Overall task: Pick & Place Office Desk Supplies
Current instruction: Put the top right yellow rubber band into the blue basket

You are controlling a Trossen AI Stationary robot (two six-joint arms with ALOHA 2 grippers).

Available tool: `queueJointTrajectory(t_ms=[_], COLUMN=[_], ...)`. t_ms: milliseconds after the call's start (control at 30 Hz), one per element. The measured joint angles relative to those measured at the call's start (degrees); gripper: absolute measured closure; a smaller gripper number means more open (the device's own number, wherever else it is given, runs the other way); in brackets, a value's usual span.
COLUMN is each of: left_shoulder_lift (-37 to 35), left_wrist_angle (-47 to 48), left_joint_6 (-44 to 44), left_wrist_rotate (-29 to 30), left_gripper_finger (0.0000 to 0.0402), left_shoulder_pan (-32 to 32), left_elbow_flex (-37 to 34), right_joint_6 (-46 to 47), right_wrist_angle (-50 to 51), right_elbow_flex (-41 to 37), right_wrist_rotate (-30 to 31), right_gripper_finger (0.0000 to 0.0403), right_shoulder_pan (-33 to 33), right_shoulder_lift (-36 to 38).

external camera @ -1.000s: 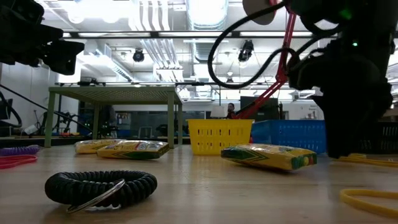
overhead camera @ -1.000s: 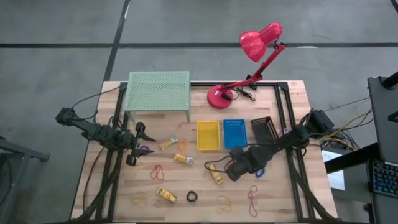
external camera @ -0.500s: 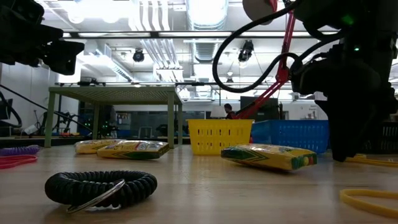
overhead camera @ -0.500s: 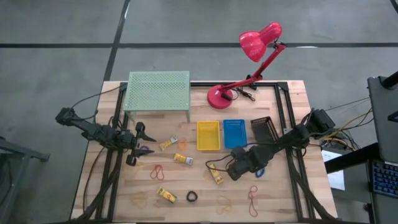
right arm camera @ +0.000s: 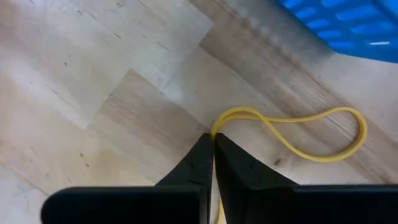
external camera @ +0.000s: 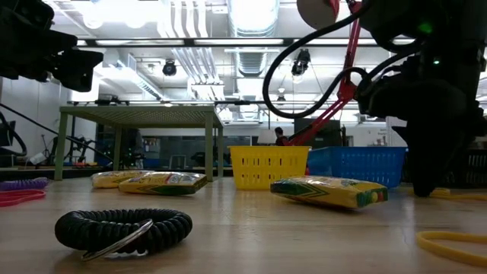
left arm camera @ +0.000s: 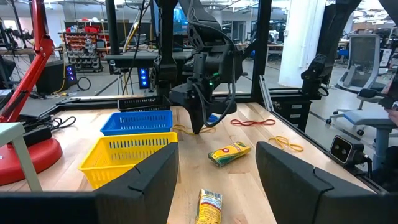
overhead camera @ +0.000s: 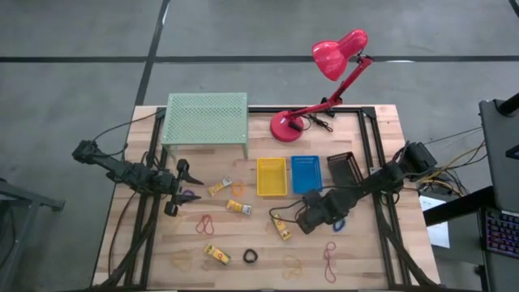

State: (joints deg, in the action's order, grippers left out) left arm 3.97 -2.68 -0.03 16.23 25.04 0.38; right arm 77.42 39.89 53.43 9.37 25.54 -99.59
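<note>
My right jaws (right arm camera: pixel 213 144) are closed, pinching a yellow band (right arm camera: pixel 292 134) that lies on the tabletop (right arm camera: pixel 93 81) just beside the blue basket (overhead camera: pixel 306 174). My left jaws (overhead camera: pixel 180 188) stand open over the tabletop's left side, near a purple ring (overhead camera: pixel 189 195), holding nothing.

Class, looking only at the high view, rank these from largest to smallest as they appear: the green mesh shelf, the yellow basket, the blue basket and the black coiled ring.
1. Green mesh shelf, clearly largest.
2. Yellow basket and blue basket: too alike to rank, the yellow perhaps slightly bigger.
3. Black coiled ring, smallest.
</note>
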Motion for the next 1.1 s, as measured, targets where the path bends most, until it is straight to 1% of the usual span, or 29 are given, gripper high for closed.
queueJointTrajectory(t_ms=[267, 667, 800, 933, 1100], left_shoulder_lift=[0.0, 0.0, 0.0, 0.0, 0.0], left_wrist_angle=[-0.02, 0.0, 0.0, 0.0, 0.0], left_joint_6=[0.0, 0.0, -0.01, -0.01, 0.0], left_wrist_rotate=[0.02, 0.02, 0.02, 0.02, 0.02], left_gripper_finger=[0.0183, 0.0183, 0.0183, 0.0183, 0.0183], left_shoulder_pan=[0.0, 0.02, 0.02, 0.02, 0.02], left_elbow_flex=[0.01, 0.0, 0.01, 0.0, 0.02], right_joint_6=[-3.69, -7.74, -9.29, -13.03, -17.85], right_wrist_angle=[0.42, 0.18, 0.21, 0.0, 0.29], right_elbow_flex=[2.18, 4.64, 4.85, 5.48, 5.92], right_wrist_rotate=[-0.89, -0.36, 2.05, 4.62, 11.77], right_gripper_finger=[0.0394, 0.0394, 0.0394, 0.0394, 0.0394], right_shoulder_pan=[0.09, 1.28, 1.61, 1.62, 1.62], right_shoulder_lift=[0.72, 8.57, 11.14, 13.06, 15.05])
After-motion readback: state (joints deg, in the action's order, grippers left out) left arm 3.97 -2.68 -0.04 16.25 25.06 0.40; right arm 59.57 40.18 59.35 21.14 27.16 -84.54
